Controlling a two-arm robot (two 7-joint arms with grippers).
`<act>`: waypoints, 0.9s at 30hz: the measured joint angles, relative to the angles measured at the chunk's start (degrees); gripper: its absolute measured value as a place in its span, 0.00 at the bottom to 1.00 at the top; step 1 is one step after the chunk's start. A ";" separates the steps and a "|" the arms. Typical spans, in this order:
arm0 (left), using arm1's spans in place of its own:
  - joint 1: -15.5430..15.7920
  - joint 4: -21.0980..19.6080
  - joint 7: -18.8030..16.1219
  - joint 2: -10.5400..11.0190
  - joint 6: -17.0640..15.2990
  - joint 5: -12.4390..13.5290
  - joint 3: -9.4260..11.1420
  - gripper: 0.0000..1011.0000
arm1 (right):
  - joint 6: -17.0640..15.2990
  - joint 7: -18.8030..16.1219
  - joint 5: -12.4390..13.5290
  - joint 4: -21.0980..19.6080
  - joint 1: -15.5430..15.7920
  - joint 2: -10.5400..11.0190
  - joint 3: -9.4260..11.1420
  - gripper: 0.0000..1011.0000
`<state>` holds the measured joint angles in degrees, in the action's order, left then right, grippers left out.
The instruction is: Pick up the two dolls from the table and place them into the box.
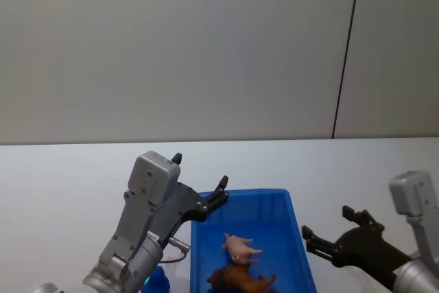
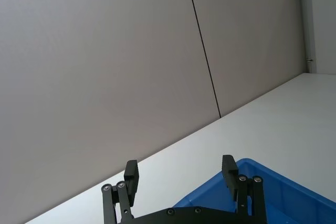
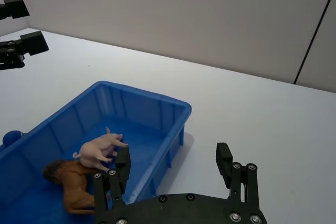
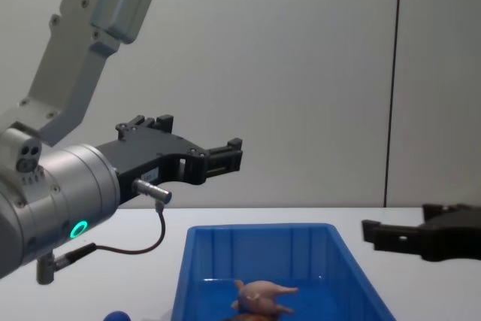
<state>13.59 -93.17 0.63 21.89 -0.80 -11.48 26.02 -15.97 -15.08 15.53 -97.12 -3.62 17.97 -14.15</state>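
1. Nearest, low on the left: the left arm's grey wrist housing, with a green ring (image 4: pixel 77 228) lit on it in the chest view and a thin cable looping beneath.
2. Just left of the box's near end, on the bench: small blue round object (image 1: pixel 156 280).
3. Inside the box (image 1: pixel 305 252), on its floor at the near end: shaggy orange-brown lion doll (image 1: pixel 240 279), lying down.
4. Just beyond the lion, also on the box floor: pale pink pig doll (image 1: pixel 240 246). From the right wrist view, rump close against the lion's mane; cannot tell whether touching.
5. Left hand (image 1: pixel 199 171): raised well above the bench over the box's far-left corner, reaching forward and to the right, fingers spread wide with nothing between them.
6. Right hand (image 1: pixel 328 222): low, just right of the box at about rim height, pointing forward-left, fingers likewise apart and holding nothing.
7. Farther off: plain white bench (image 1: pixel 68 176) running to a grey panelled wall (image 1: pixel 206 46) with one dark vertical seam.
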 joint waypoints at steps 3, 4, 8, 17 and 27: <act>0.00 0.00 0.00 0.00 0.00 0.00 0.00 0.99 | 0.70 0.48 0.60 -0.73 0.87 0.87 0.52 0.99; 0.00 0.00 0.00 0.00 0.00 0.00 0.00 0.99 | 0.81 0.57 0.70 -0.85 1.02 1.02 0.61 0.99; 0.00 0.00 0.00 0.00 0.00 0.00 0.00 0.99 | 1.58 1.12 1.32 -1.54 1.92 1.90 1.20 0.99; -0.68 -0.76 -0.46 0.73 -1.04 0.31 -0.25 0.99 | 2.42 1.76 2.00 -2.34 3.00 2.96 1.85 0.99; -4.96 -4.32 -4.02 4.34 -3.29 -0.74 -1.15 0.99 | 2.83 2.05 2.36 -2.75 3.53 3.49 2.20 0.99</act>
<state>8.63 -97.50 -3.39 26.24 -4.09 -12.22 24.88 -13.15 -13.04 17.90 -99.87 -0.09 21.45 -11.95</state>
